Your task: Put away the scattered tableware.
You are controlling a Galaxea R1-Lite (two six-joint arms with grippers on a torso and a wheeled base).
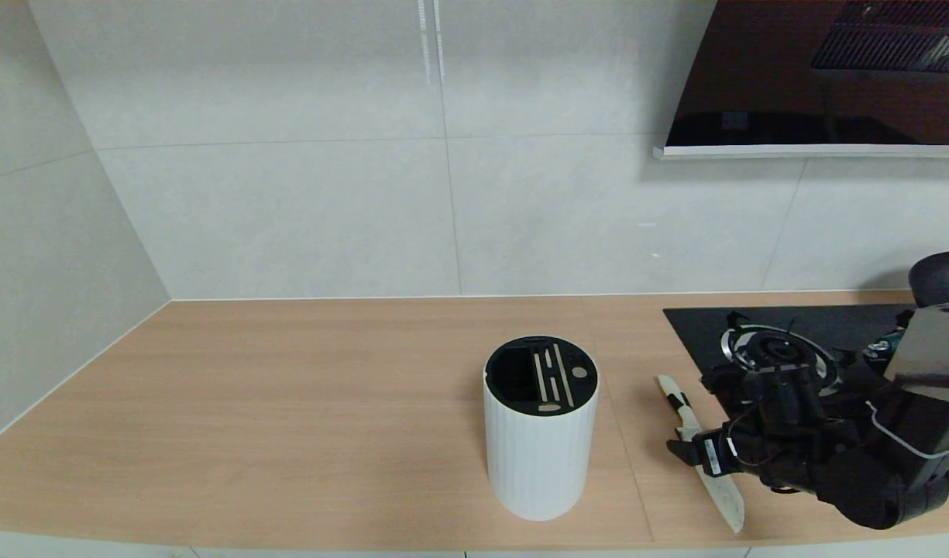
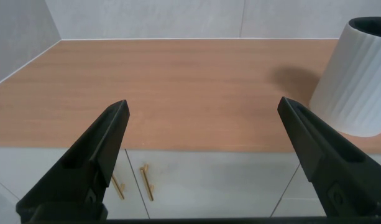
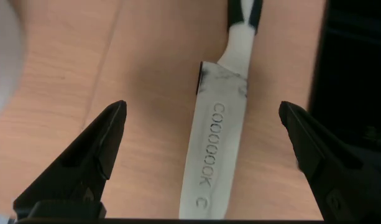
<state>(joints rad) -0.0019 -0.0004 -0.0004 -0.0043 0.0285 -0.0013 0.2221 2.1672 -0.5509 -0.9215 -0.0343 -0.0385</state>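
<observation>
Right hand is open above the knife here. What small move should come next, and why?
Probably lower the right hand straight down so it can close on the knife. The knife lies flat on the counter, roughly centred between the open fingers and not yet gripped. The white holder stands beside it.

Pretty plain kitchen corner here. A light wood-grain counter (image 1: 288, 403) sits against a back wall (image 1: 288, 194) of big pale grey tiles, and there's more of the same tile on the side wall (image 1: 40, 256) at the counter's left end. A black cooktop (image 1: 699, 325) with a gas burner (image 1: 741, 341) is set into the right end, under a dark glossy range hood (image 1: 792, 77). Below the front edge are pale cabinet doors (image 2: 196, 180) with thin gold handles (image 2: 146, 182). A light streak (image 1: 431, 39) glints high on the back wall.
</observation>
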